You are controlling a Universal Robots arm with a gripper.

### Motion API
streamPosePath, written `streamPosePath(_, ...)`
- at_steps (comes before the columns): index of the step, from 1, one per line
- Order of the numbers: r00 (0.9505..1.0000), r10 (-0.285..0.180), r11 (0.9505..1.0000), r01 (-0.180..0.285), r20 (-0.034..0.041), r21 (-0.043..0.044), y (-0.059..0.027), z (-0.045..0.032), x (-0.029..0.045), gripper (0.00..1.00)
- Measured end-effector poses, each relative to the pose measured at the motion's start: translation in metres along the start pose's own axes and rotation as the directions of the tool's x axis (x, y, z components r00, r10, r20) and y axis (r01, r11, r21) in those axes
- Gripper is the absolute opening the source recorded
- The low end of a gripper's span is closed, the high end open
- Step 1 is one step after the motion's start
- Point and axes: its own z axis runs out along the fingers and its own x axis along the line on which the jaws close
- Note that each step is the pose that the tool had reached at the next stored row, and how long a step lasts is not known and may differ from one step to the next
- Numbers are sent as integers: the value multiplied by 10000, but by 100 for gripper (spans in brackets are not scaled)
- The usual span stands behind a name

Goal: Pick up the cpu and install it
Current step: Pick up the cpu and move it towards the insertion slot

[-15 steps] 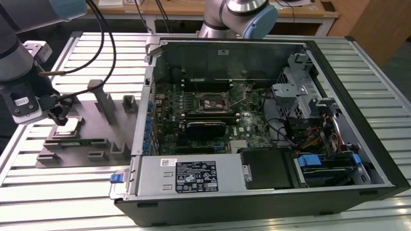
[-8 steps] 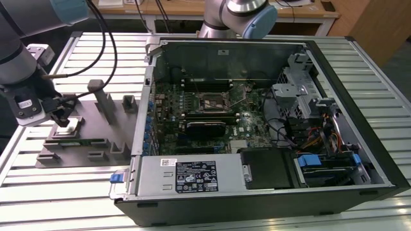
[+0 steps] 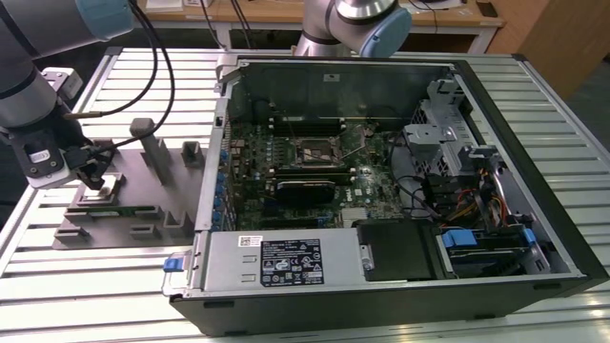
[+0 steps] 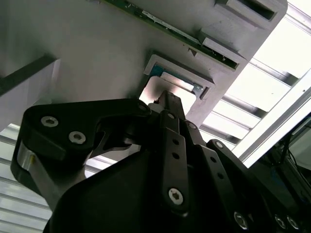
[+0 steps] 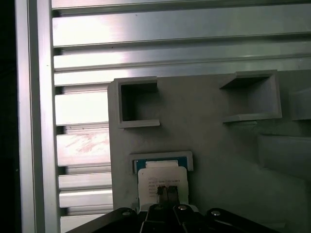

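1. Gripper (image 5: 167, 193), first wrist view: fingertips (image 5: 162, 191) drawn almost together, clasping nothing, set over the chip's top. Whether they touch it cannot be told.
2. The cpu (image 5: 163, 178): lies flat in its pocket on the gray fixture (image 5: 218, 145). Its near edge is hidden under the fingers.
3. Risk: tips this narrow cannot span the chip, and pressing down could scratch it or tilt it in the pocket.
4. Socket (image 3: 315, 151), exterior view: well apart, inside the open computer case (image 3: 228, 128). Latch position hard to make out.
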Motion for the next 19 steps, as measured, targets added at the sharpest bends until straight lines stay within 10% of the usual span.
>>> streamPosePath(5, 10000, 0, 10000, 0, 0, 0, 0, 1, 0, 11)
streamPosePath(19, 10000, 0, 10000, 0, 0, 0, 0, 3, 0, 65)
